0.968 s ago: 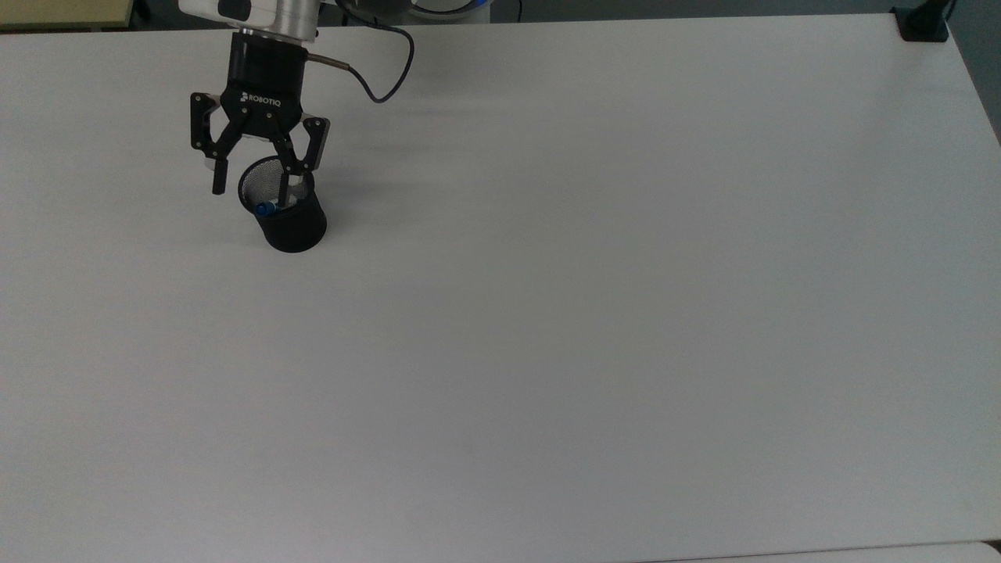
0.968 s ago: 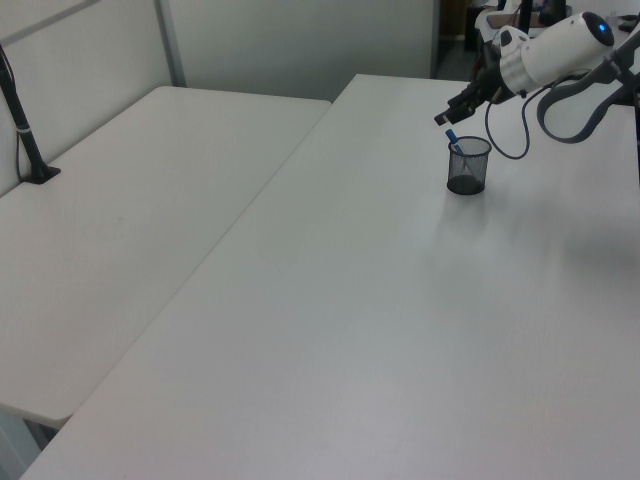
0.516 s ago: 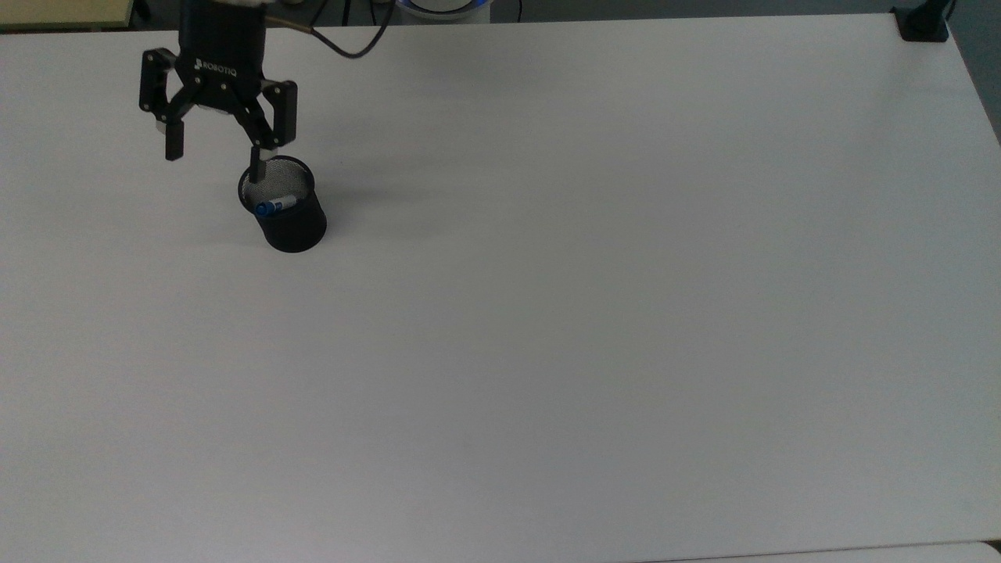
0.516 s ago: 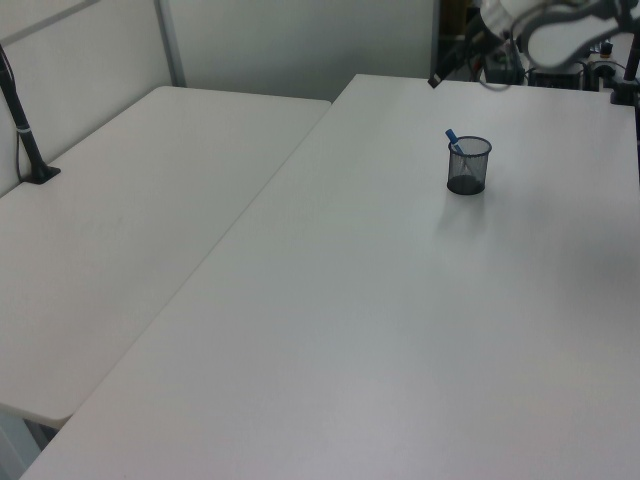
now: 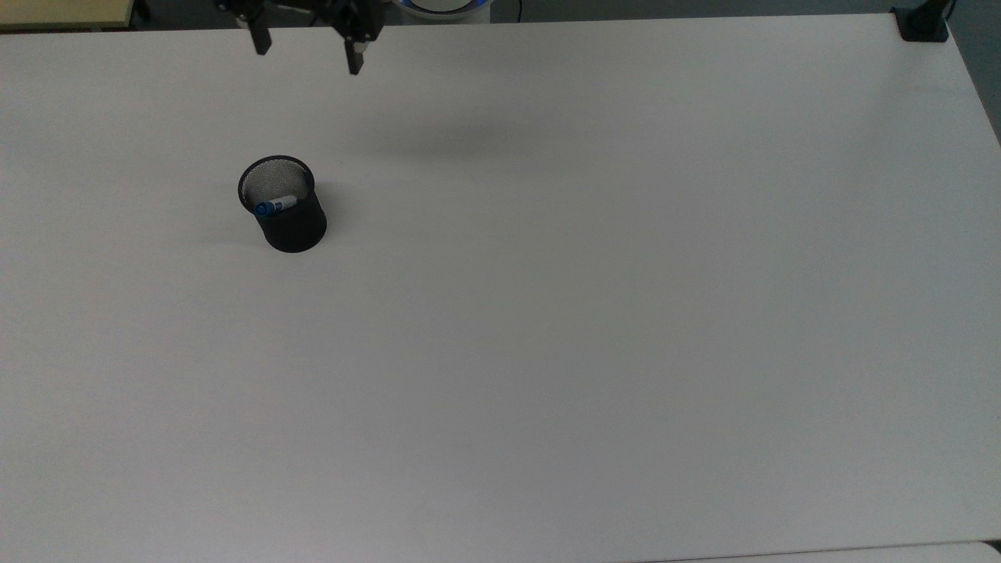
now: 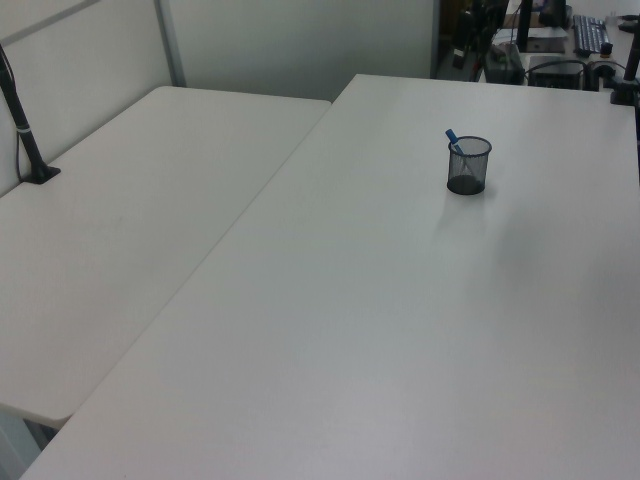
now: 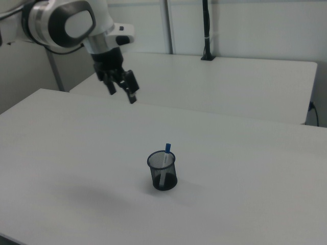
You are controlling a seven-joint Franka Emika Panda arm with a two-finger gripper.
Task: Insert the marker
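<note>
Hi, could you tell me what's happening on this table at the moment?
A robot arm is on a marker-insertion job, and the insertion looks done. The marker stands leaning inside the black mesh cup on the white table, its blue end poking just above the rim. The gripper is open and empty, raised well above the table and off to the right view's upper left of the cup, touching nothing.
</note>
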